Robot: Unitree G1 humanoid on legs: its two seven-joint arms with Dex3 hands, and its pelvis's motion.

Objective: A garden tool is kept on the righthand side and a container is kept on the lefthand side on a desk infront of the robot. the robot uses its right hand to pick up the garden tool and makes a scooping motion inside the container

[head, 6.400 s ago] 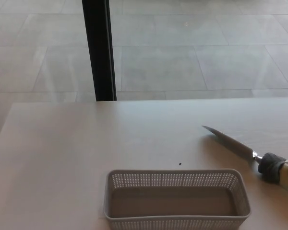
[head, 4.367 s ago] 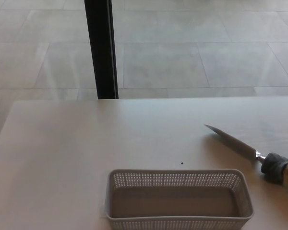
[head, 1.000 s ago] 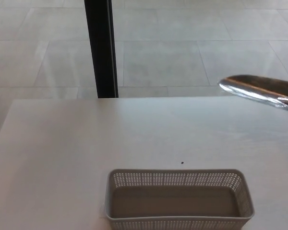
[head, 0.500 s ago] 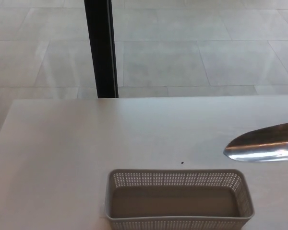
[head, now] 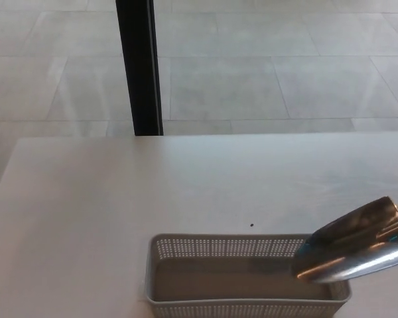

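The trowel (head: 355, 248) reaches in from the right edge, its shiny blade tilted down over the right end of the basket (head: 245, 275), the tip at or just inside the rim, a fitting angle for scooping. Neither hand shows, so the right hand's grip on the handle, somewhere off-frame to the right, cannot be told. The basket sits at the table's (head: 119, 192) near edge, empty. A tiny dark speck (head: 252, 224) lies beyond it. No writing or labels are readable.
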